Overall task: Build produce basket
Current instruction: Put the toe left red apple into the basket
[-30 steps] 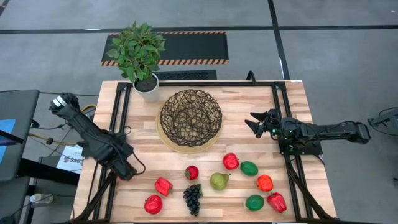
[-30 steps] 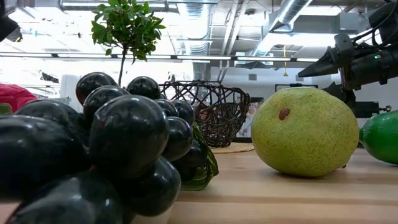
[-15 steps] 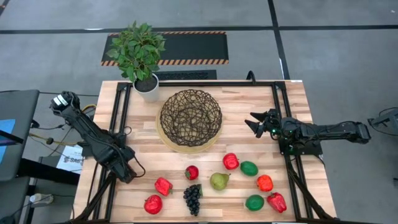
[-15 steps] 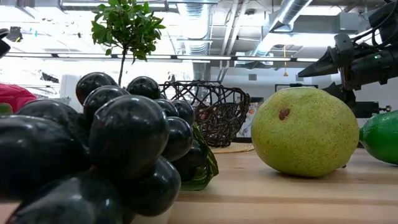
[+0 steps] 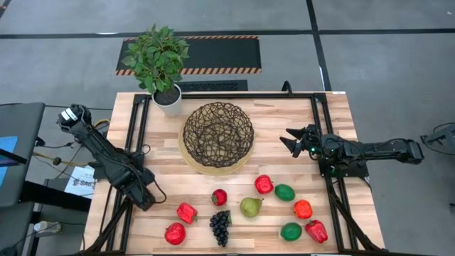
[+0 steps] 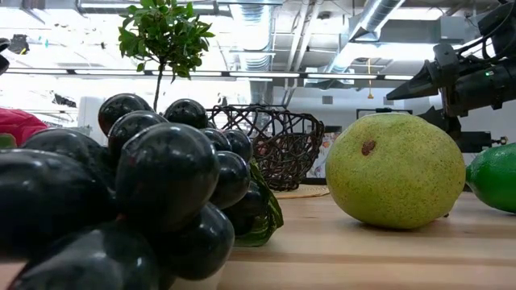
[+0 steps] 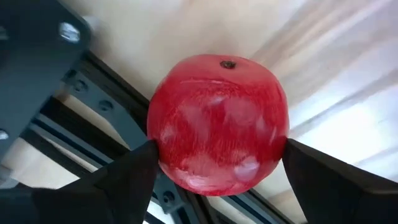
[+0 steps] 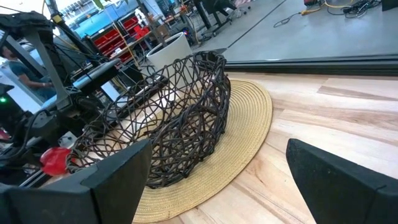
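grey floor (image 5: 398,43), striped mat (image 5: 213,53), ceiling ducts (image 6: 363,24)

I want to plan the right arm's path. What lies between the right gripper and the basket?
Only bare wooden tabletop. In the high view nothing stands between the right gripper and the basket; the right wrist view shows the same.

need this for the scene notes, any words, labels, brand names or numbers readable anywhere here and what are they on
None can be read in full.
"SAF...": only these letters show on the white sheet on the floor left of the table; the table's edge covers the rest.
The basket, plant pot and red fruit in the left gripper carry no text.
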Motion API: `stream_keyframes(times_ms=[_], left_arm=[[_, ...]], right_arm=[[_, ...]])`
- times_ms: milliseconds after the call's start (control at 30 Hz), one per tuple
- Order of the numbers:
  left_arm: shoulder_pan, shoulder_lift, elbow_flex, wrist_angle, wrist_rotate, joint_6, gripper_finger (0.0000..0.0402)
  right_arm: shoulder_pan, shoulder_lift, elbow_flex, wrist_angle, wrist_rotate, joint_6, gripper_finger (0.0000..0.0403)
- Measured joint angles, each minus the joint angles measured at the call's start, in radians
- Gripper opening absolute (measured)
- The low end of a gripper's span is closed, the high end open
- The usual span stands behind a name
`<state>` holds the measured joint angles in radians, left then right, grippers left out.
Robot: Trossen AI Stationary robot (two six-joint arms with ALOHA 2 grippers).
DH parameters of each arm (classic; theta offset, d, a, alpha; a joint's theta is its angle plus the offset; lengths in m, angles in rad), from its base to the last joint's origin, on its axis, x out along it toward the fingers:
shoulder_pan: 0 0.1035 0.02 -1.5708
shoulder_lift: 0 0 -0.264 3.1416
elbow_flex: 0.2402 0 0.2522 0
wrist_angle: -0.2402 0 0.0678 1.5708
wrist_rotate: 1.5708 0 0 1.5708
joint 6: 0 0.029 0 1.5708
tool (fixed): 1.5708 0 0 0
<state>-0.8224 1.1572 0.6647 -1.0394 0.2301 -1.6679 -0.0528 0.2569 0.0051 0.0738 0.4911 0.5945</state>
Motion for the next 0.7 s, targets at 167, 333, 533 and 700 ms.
stream_keyframes(times_ms=[167,333,533,700], left_arm=[[0.0,0.0,0.003,-0.002,-0.002,0.0,0.0268],[0.0,0.006,0.049,-0.012,-0.09,0.001,0.0263],[0.024,-0.012,0.117,0.0,-0.222,0.012,0.0265],[0.05,-0.074,0.163,0.066,-0.383,0.065,0.0264]], right_arm=[[0.0,0.0,0.0,0.0,0.0,0.0,0.0392],[0.0,0.0,0.0,0.0,0.0,0.0,0.0392],[0.0,0.0,0.0,0.0,0.0,0.0,0.0392],[0.0,0.0,0.0,0.0,0.0,0.016,0.0391]])
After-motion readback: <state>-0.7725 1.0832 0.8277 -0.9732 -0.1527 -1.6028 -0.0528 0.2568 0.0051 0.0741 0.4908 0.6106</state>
